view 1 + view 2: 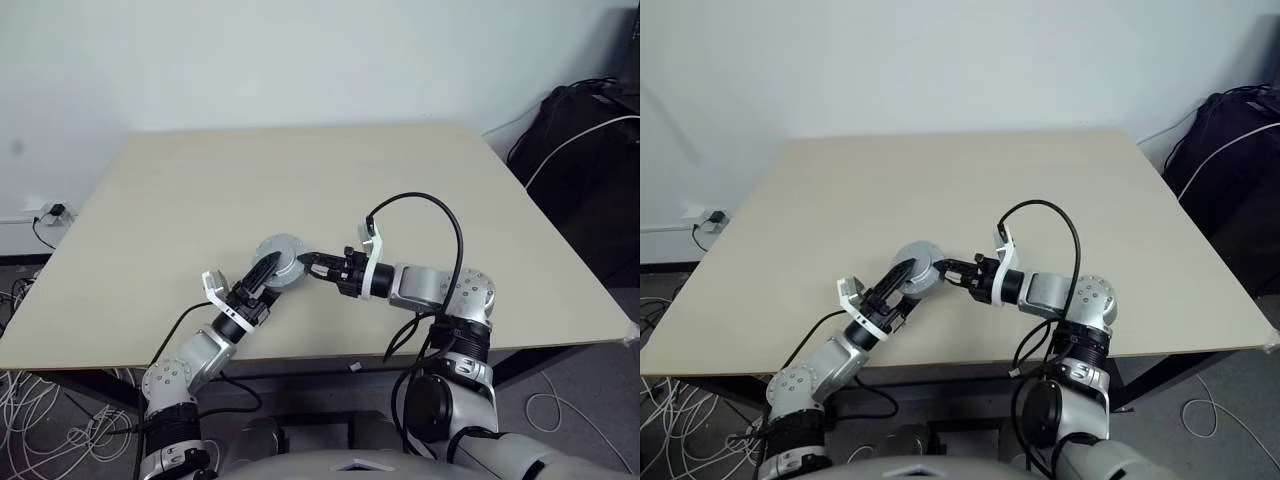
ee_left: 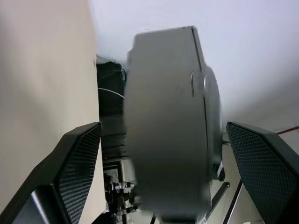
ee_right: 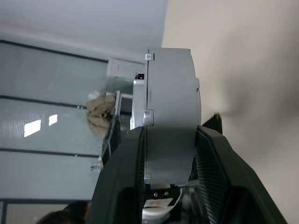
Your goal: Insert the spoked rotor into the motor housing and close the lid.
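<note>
Item: motor housing (image 1: pixel 283 262), a closed grey drum with the lid apparently seated and the rotor judged inside, is held above the counter (image 1: pixel 200 190), clamped by the right end effector (image 1: pixel 312 268), flanked by the left end effector (image 1: pixel 262 272), fully spread and empty.

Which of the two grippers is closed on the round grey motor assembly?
The right gripper: it clamps the assembly by its faces. The left gripper stands open around it.
</note>
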Controlling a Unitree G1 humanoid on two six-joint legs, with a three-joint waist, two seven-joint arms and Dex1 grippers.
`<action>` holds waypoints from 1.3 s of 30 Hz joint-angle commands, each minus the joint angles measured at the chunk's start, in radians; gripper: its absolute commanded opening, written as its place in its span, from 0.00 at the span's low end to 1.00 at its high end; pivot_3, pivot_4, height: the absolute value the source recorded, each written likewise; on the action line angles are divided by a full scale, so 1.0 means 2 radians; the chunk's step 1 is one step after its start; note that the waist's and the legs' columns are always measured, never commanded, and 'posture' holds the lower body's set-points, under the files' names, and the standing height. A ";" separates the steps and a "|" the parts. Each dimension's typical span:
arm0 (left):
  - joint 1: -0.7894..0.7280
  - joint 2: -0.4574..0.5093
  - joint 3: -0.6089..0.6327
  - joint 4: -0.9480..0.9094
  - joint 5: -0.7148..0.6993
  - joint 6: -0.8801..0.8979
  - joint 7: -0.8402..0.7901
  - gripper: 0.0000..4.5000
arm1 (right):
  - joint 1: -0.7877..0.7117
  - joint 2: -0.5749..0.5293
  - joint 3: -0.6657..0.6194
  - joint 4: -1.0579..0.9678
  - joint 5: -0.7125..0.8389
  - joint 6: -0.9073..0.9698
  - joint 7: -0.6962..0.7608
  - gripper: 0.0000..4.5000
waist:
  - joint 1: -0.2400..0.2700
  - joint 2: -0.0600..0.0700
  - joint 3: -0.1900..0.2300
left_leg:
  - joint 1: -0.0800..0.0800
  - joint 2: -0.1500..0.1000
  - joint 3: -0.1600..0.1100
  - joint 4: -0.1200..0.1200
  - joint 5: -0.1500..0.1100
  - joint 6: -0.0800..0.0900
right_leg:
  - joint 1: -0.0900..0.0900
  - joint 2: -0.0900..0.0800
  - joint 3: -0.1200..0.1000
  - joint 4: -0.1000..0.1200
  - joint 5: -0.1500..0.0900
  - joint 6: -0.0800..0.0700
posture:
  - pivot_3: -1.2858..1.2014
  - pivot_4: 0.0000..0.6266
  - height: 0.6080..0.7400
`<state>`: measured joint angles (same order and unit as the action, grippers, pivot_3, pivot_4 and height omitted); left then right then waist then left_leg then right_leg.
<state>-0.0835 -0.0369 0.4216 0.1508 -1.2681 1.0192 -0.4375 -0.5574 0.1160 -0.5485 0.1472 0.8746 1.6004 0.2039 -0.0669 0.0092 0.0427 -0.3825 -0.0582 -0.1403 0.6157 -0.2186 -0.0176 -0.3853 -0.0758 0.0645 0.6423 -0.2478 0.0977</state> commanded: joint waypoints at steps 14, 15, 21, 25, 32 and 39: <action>-0.007 0.012 0.001 0.011 -0.019 -0.012 -0.008 0.49 | -0.007 0.004 -0.003 -0.016 0.005 -0.007 -0.001 0.28 | 0.000 0.000 0.000 | 0.000 0.000 0.000 0.000 0.000 0.000 | 0.000 0.000 0.000 0.000 0.000 0.000 | 0.52 0.00 1.00; -0.006 0.013 0.000 0.011 -0.019 -0.012 -0.010 0.49 | -0.007 0.004 -0.002 -0.016 0.005 -0.007 -0.001 0.28 | 0.000 0.000 0.000 | 0.000 0.000 0.000 0.000 0.000 0.000 | 0.000 0.000 0.000 0.000 0.000 0.000 | 0.52 0.00 1.00; 0.000 0.013 -0.005 0.008 -0.019 -0.010 -0.016 0.49 | -0.007 0.005 -0.009 -0.017 0.008 -0.012 0.000 0.28 | 0.000 0.000 0.000 | -0.001 0.000 0.000 0.000 0.000 0.000 | -0.001 0.000 0.000 0.000 0.000 0.000 | 0.52 0.00 1.00; 0.005 0.007 -0.006 -0.003 -0.025 -0.011 -0.009 0.48 | -0.008 -0.002 -0.019 -0.006 0.006 -0.023 -0.003 0.55 | 0.000 0.000 0.000 | -0.001 0.000 0.000 0.000 0.000 0.000 | -0.001 0.000 0.000 0.000 0.000 0.000 | 0.52 0.00 1.00; 0.006 -0.002 -0.004 -0.026 -0.032 -0.021 0.021 0.48 | 0.001 -0.023 -0.005 0.019 -0.035 -0.077 -0.028 1.00 | 0.001 0.000 0.000 | -0.001 0.000 0.000 0.000 0.000 0.000 | -0.003 0.000 0.000 0.000 0.000 0.000 | 0.52 0.00 1.00; -0.025 -0.012 0.029 -0.016 0.034 -0.154 0.078 0.48 | 0.011 -0.039 -0.002 0.033 -0.051 -0.110 -0.040 1.00 | 0.001 0.000 0.000 | -0.002 0.000 0.001 0.000 0.000 0.000 | -0.003 0.000 0.001 0.000 0.002 -0.002 | 0.52 0.00 1.00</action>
<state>-0.0859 -0.0596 0.4490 0.1493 -1.2173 0.8019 -0.2890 -0.5247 0.0405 -0.5582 0.2287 0.7582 1.3957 0.1240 -0.0652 0.0086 0.0431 -0.3869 -0.0578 -0.1381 0.6154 -0.2184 -0.0180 -0.3911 -0.0758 0.0662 0.6421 -0.2444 0.0930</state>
